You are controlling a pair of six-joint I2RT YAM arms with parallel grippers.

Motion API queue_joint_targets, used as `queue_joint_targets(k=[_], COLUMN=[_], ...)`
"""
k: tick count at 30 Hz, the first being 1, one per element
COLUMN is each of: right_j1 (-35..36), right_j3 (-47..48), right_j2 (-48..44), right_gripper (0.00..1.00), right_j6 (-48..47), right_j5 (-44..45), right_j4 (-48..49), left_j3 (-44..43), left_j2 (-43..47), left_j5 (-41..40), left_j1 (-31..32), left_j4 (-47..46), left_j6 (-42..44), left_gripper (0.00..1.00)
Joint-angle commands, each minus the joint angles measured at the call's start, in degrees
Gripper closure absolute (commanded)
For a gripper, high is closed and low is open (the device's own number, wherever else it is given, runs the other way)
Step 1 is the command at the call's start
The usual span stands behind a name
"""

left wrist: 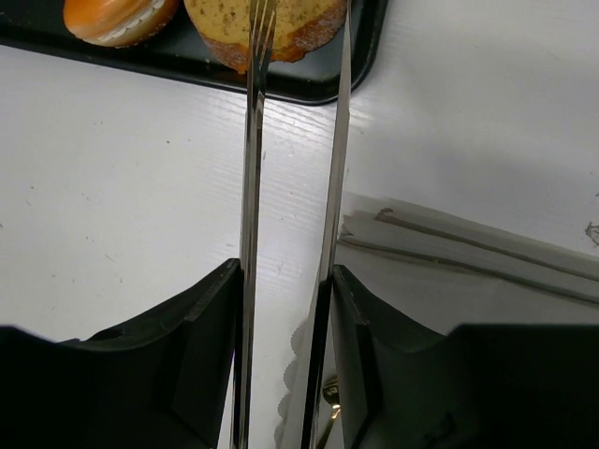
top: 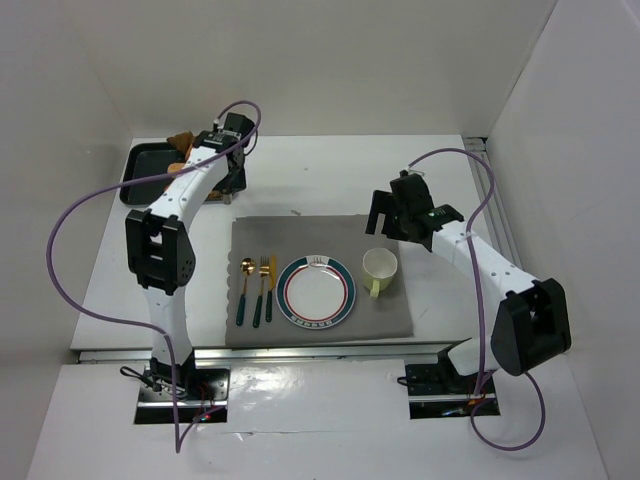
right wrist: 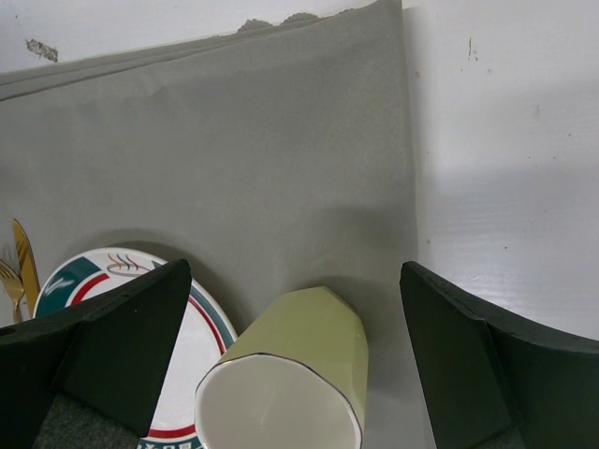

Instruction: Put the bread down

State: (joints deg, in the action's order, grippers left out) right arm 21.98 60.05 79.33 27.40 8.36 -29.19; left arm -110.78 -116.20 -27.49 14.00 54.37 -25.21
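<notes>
Left claw (left wrist: 285, 271) squeezes long shiny metal tongs (left wrist: 250, 187) toward the golden-brown toasted bread (left wrist: 299, 23) to grab it; right claw (right wrist: 292, 271) is wide open.

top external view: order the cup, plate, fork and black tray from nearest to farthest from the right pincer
From the right pincer:
1. cup, just toward the near edge from it, on the right side of the mat
2. plate, middle of the mat
3. fork, left of the plate
4. black tray, far-left corner of the table
</notes>
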Motion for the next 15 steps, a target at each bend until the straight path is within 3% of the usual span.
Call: queue_joint_targets(k=[1,15], right_j1=[0.35,0.35], right_j3=[2.44,2.97], right_j2=[0.47,2.06], right_gripper=[0.0,0.0], right_j6=[-0.06,-0.59], right_j5=[0.87,0.34], right_j4=[1.33,1.33], left_j3=[-2.51,-4.88], left_j2=[-0.96,-5.53], left_j5=[-3.1,-2.66], left_j1=[-0.29,-0.29], left_j4=[-0.13,-0.84], left_j6=[1.48,2.01], left_gripper=[0.47,0.47])
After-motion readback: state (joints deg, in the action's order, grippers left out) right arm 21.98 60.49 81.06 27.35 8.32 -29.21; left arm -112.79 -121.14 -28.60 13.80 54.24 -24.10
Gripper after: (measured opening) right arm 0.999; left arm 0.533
